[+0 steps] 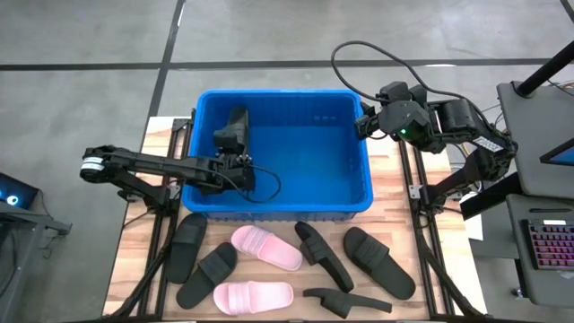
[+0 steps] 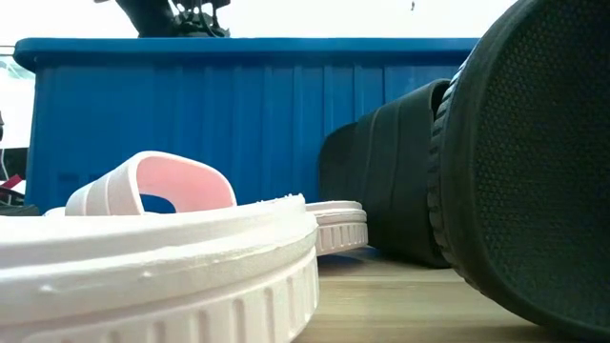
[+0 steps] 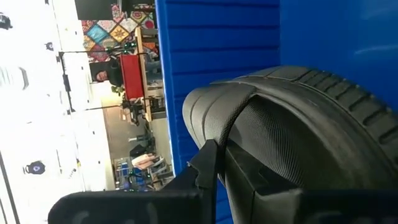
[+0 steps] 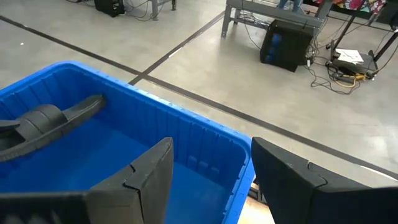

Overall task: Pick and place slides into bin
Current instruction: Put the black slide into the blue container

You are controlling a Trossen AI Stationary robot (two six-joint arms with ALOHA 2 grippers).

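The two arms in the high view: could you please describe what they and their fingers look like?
Both arms are dark, built of jointed black segments. The left arm has a white band at its outer end and a thin black cable looping near its gripper. The right arm shows a small green light, with a black cable arching above it. The right gripper's fingers are flat, angular black plates.

You have a wooden table (image 1: pixel 395 235) carrying the blue bin (image 1: pixel 359 202) at the back, with five black slides (image 1: pixel 378 260) and two pink slides (image 1: pixel 266 247) scattered along its front.
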